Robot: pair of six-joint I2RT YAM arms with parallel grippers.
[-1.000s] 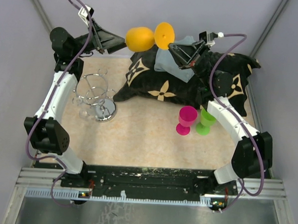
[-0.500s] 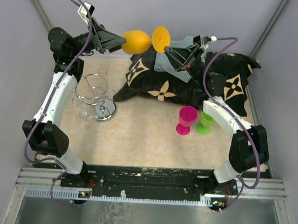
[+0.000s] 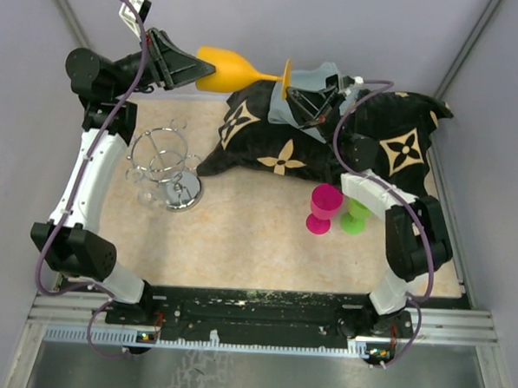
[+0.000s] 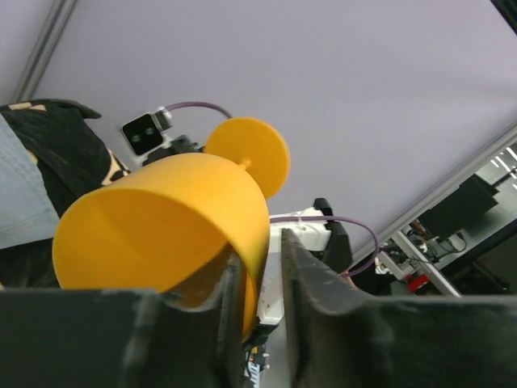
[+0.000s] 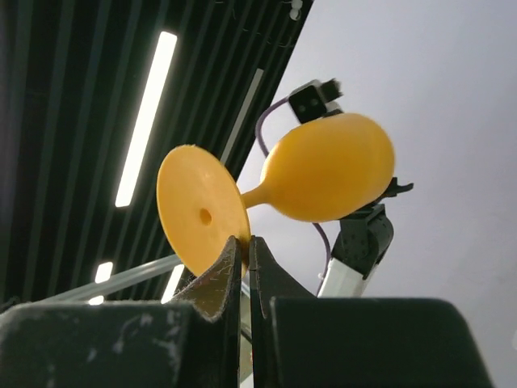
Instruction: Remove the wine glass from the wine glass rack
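Observation:
An orange wine glass [image 3: 226, 68] lies level in the air at the back, between my two grippers and well clear of the rack. My left gripper [image 3: 205, 69] is shut on the bowl's wall [image 4: 161, 234], one finger inside the bowl and one outside [image 4: 262, 242]. My right gripper [image 3: 288, 95] is shut on the edge of the round foot [image 5: 202, 214], its fingertips [image 5: 245, 242] pinching the rim. The chrome wine glass rack [image 3: 163, 163] stands on the mat at the left, below the left arm.
A black cushion with tan flower patterns [image 3: 314, 140] and a pale blue cloth [image 3: 313, 79] lie at the back under the right gripper. A pink glass [image 3: 324, 208] and a green glass [image 3: 357, 212] stand upright at the right. Side walls are close.
My left gripper has closed from wide open onto the bowl. The glass has tipped and now lies level; both arms followed it.

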